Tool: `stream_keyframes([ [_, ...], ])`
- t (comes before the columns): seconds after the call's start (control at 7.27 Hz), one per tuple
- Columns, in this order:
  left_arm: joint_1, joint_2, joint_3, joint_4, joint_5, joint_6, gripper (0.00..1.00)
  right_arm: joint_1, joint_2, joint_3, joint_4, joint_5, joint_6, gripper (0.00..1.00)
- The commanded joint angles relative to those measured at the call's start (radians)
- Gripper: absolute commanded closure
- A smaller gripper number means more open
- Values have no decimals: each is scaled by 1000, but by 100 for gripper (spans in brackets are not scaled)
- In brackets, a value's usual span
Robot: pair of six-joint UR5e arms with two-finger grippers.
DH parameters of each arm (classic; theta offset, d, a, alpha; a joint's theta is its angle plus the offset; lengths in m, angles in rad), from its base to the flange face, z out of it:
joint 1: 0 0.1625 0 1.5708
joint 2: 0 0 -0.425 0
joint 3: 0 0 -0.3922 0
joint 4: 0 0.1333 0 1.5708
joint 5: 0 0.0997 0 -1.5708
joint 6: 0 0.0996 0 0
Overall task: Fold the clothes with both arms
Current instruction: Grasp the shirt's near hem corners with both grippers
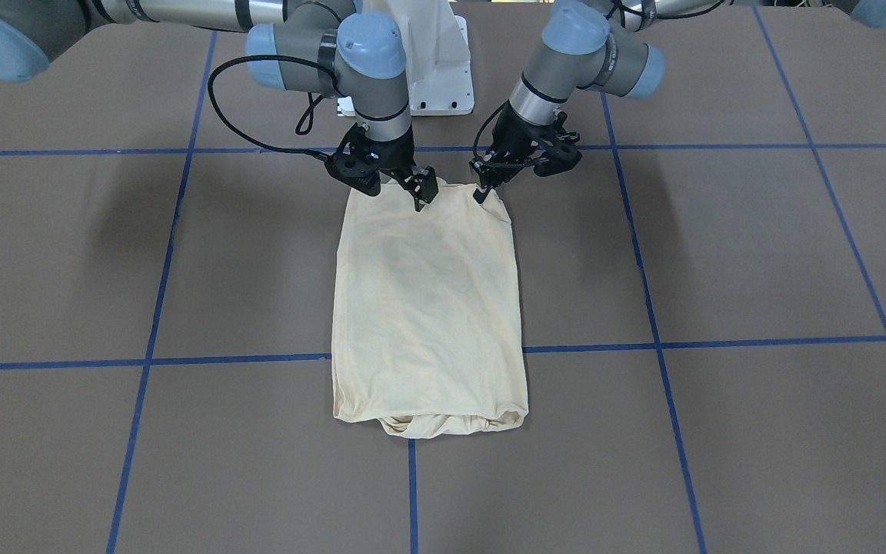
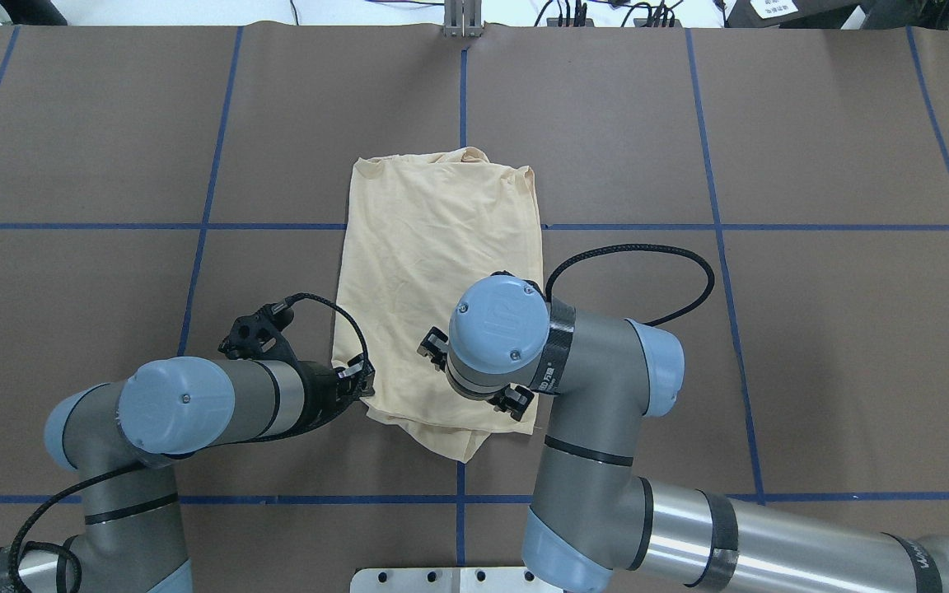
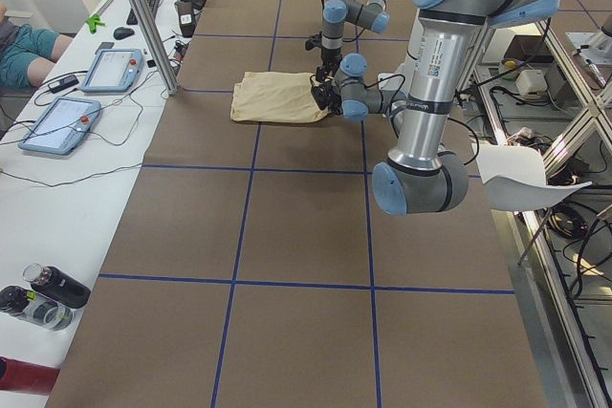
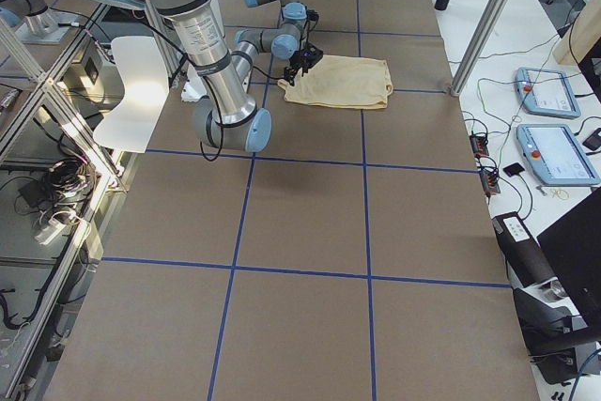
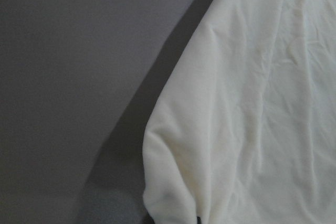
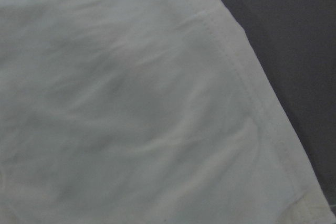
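The table [image 1: 758, 254] is covered in flat brown sheeting marked into large squares by blue tape [image 1: 220, 359]. A pale cream shirt [image 1: 428, 308] lies near its middle, folded into a long rectangle whose length runs away from the robot. It lies across one crosswise tape line and over the centre lengthwise line. Its end farthest from the robot is bunched into a wrinkled roll. A white base [image 1: 443, 69] stands at the robot-side edge.

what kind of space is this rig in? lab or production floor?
Most likely a robotics research lab, not production: blue tape grid on the table, teach pendants on a side bench, left arm and right arm over one T-shirt.
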State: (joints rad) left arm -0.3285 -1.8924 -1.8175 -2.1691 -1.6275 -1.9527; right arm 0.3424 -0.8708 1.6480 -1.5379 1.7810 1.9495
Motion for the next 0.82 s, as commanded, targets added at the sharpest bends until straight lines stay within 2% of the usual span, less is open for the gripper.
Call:
stream_keyframes([
  [0.0, 2, -1, 3, 0, 0, 0, 100, -11, -20, -1, -1, 0, 2, 0],
  [0.69, 3, -1, 7, 0, 0, 0, 100, -23, -31, 4, -13, 0, 9, 0],
])
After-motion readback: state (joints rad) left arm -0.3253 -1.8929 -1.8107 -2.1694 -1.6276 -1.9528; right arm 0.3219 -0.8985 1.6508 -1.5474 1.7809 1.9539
